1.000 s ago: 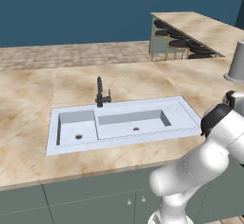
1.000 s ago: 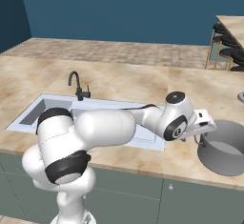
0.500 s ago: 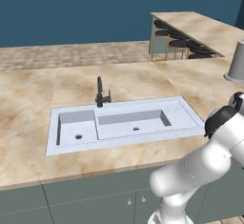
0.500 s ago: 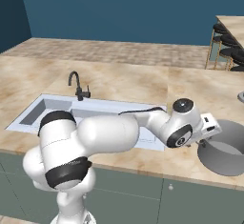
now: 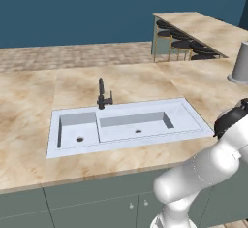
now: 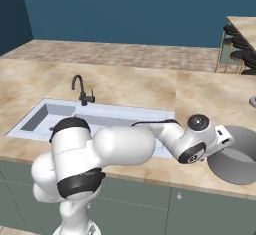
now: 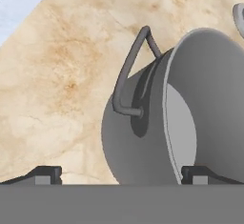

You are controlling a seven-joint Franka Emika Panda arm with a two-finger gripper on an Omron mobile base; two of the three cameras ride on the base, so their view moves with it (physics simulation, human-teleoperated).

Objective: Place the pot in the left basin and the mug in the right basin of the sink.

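Right of the sink [image 6: 30, 121], on the desk [image 6: 150, 86] | we have carried our gripper [image 7: 119, 174] further over to the pot [image 6: 235, 154] | jaws wide, straddling its near wall by the loop handle, nothing held | next: close, lift toward left basin [image 5: 77, 131]

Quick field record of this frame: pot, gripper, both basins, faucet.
pot: large round grey metal pot, upright on the beige marble counter, right of the white double-basin sink
gripper: gripper open, fingertips either side of the pot's wall by its loop handle
left basin: holds nothing
right basin: holds nothing
faucet: slim black faucet, behind the basins
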